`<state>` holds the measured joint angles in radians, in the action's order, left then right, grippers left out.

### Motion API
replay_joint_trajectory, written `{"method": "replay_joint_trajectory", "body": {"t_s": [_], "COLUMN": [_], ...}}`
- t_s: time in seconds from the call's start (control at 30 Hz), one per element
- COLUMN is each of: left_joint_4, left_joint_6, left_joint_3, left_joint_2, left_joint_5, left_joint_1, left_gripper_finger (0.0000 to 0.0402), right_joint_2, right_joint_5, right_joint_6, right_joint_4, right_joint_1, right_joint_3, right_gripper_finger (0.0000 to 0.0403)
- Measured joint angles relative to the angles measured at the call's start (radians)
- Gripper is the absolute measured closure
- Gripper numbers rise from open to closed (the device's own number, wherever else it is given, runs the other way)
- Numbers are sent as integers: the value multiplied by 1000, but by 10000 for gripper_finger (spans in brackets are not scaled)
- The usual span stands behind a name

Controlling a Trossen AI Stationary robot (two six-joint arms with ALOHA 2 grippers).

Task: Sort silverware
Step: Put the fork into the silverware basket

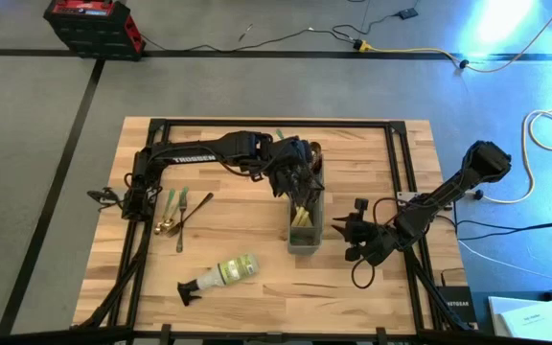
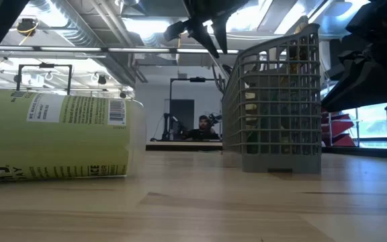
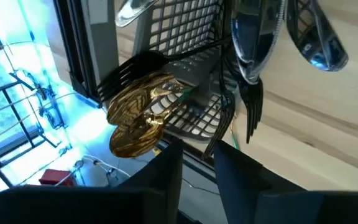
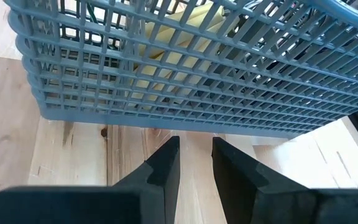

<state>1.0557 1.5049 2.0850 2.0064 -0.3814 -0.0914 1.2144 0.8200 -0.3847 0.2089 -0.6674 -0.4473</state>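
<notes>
The grey mesh caddy [image 1: 305, 244] stands on the table right of centre, with cream-handled silverware [image 1: 302, 218] upright in it. My left gripper [image 1: 295, 182] hovers over the caddy's far end. In the left wrist view its fingers [image 3: 197, 158] stand a little apart above gold spoons [image 3: 138, 118], a dark fork [image 3: 252, 112] and a dark spoon [image 3: 253, 37] that stick up from the caddy [image 3: 185, 37]. A few loose forks and spoons [image 1: 175, 211] lie flat on the table's left part. My right gripper [image 1: 351, 237] waits beside the caddy's right wall [image 4: 166, 81], fingers [image 4: 196, 155] slightly apart and empty. My left gripper points slanting down at the silverware heads in the caddy. A thin dark stem [image 3: 218, 137] runs up to the mouth of the gap between its fingers. I cannot tell whether a finger touches it.
A clear spray bottle [image 1: 223, 275] with a green label and a black nozzle lies on its side near the table's front, left of the caddy; it fills the low view's left [image 2: 52, 134]. A black frame runs around the tabletop. A person sits in the room far behind.
</notes>
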Motion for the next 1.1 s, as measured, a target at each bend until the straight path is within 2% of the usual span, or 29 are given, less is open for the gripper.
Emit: {"method": "replay_joint_trajectory", "body": {"t_s": [0.4,0.5,0.63,0.77,0.83,0.93,1.1], "left_joint_4": [48,83,154,229,226,115,-35], "left_joint_6": [-249,-364,-620,-991,-1127,-1199,-1321], "left_joint_3": [-1,-2,-2,-19,-88,-271,-619], "left_joint_2": [-32,-102,-239,-370,-440,-570,-756], "left_joint_5": [-64,5,102,180,294,438,461], "left_joint_1": [-67,-123,-256,-416,-472,-469,-399], "left_gripper_finger": [318,318,318,318,318,318,318], "right_joint_2": [0,0,0,0,0,0,0], "right_joint_5": [-2,-23,-27,-27,-27,-29,-35], "right_joint_6": [-1,-2,-2,-2,-2,-3,-3], "right_joint_4": [0,-2,-3,-2,-1,-4,-23], "right_joint_1": [0,0,0,0,0,0,0], "right_joint_3": [0,0,0,0,0,0,0], "right_gripper_finger": [327,327,327,327,327,327,327]}}
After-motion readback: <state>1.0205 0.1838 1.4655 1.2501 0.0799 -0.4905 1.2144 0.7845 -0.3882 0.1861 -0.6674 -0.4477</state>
